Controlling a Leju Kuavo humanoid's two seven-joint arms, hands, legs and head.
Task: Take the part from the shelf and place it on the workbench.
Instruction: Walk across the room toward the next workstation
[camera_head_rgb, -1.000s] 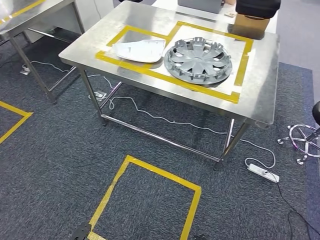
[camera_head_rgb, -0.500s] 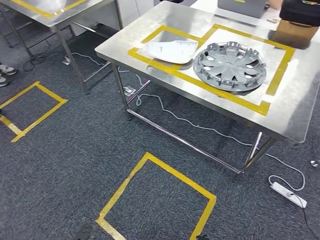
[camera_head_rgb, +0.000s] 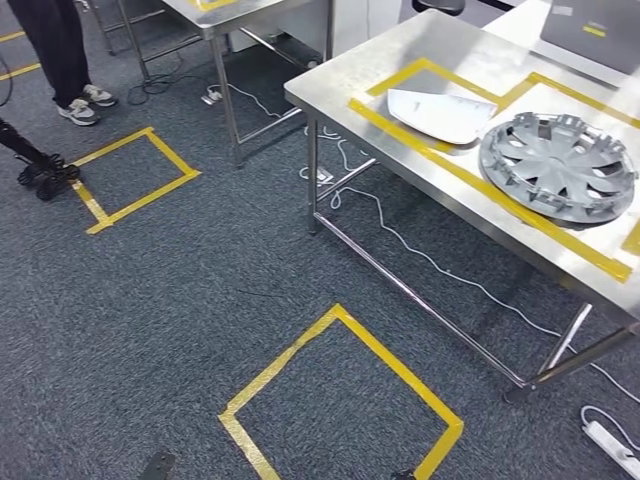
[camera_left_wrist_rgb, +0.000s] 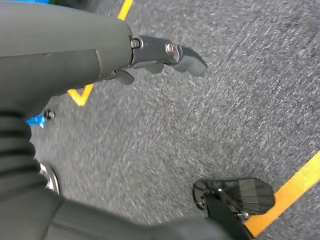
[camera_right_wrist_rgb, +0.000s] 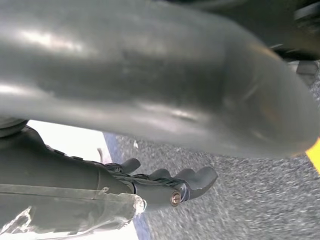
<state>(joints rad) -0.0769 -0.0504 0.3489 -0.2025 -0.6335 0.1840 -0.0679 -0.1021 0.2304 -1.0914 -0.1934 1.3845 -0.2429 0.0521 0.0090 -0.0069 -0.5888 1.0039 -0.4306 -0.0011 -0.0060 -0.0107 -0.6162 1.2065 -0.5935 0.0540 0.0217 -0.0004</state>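
- Stainless steel tabletop (camera_head_rgb: 423, 60) stands at the right of the head view, marked with yellow tape outlines (camera_head_rgb: 483, 185).
- A grey wheel cover (camera_head_rgb: 558, 165) lies flat inside one taped outline; a white flat part (camera_head_rgb: 441, 112) lies in the neighbouring outline, just beside it.
- The left hand (camera_left_wrist_rgb: 162, 52) hangs over dark grey carpet (camera_left_wrist_rgb: 211, 115), fingers stretched out and apart, nothing in it; no part lies near this hand, and a yellow tape line (camera_left_wrist_rgb: 290, 192) crosses the floor beyond it.
- The right hand (camera_right_wrist_rgb: 166, 185) is also over carpet, fingers extended and loosely apart, holding nothing.
- On the floor in the head view: a yellow taped square (camera_head_rgb: 340, 400), a second taped square (camera_head_rgb: 136, 178), white cables (camera_head_rgb: 423, 255) under the tabletop, a power strip (camera_head_rgb: 611, 445).
- A person's legs and shoes (camera_head_rgb: 79, 95) stand at the far left.
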